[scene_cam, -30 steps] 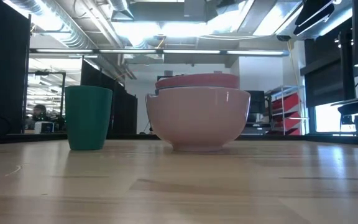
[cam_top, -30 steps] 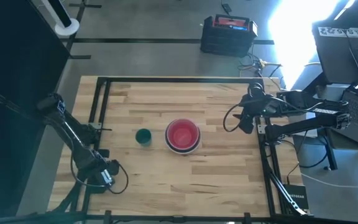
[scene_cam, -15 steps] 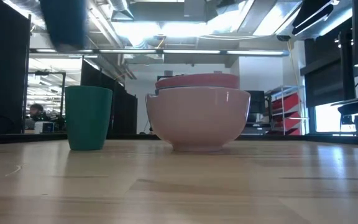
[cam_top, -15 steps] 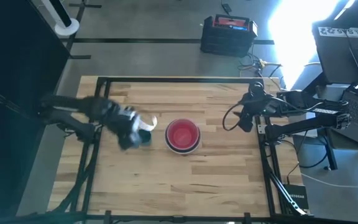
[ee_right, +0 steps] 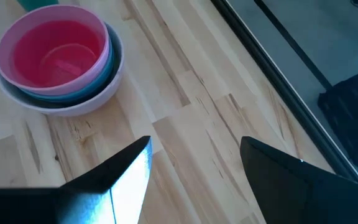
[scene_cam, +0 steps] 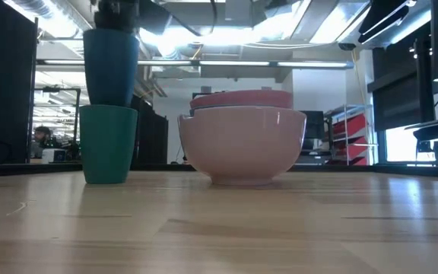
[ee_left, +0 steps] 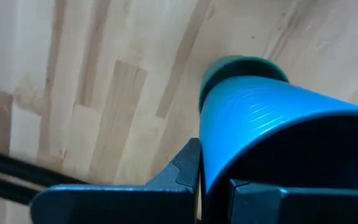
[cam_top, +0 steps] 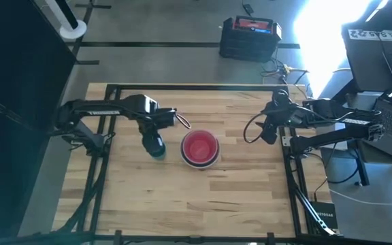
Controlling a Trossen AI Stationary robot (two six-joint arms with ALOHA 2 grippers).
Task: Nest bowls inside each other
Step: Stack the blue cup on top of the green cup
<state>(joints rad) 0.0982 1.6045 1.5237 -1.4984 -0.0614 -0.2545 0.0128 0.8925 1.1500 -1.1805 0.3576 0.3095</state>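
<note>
The bowls point(cam_top: 200, 148) stand nested at the table's middle: a pale pink one outermost point(scene_cam: 242, 148), then grey-blue, pink and red point(ee_right: 58, 53). To their left a green cup point(scene_cam: 109, 144) stands upright on the table. Straight above it hangs a blue cup point(scene_cam: 111, 65), with my left gripper point(cam_top: 152, 133) shut on it, pointing down. Whether the blue cup's base touches the green cup's rim, I cannot tell. My right gripper point(ee_right: 194, 146) waits open at the table's right edge point(cam_top: 271, 131). My left gripper holds the blue cup by its rim wall point(ee_left: 211, 158), one finger inside the cup and one finger point(ee_left: 185, 177) outside. The fingers come from above, pointing down. The cup hangs upright below them, lifted clear of the table, over the green cup point(ee_left: 241, 65).
A black frame point(cam_top: 107, 116) runs round the wooden table point(cam_top: 203, 197). Cables hang by my right arm point(cam_top: 254, 129). A black and red case point(cam_top: 250, 37) stands on the floor beyond the far edge.
My left gripper has swung from the table's near left corner toward the far side and the middle, rising and rolling as it went. It carries the blue cup, which now hangs over the green cup. The bowls and the green cup have kept still.
</note>
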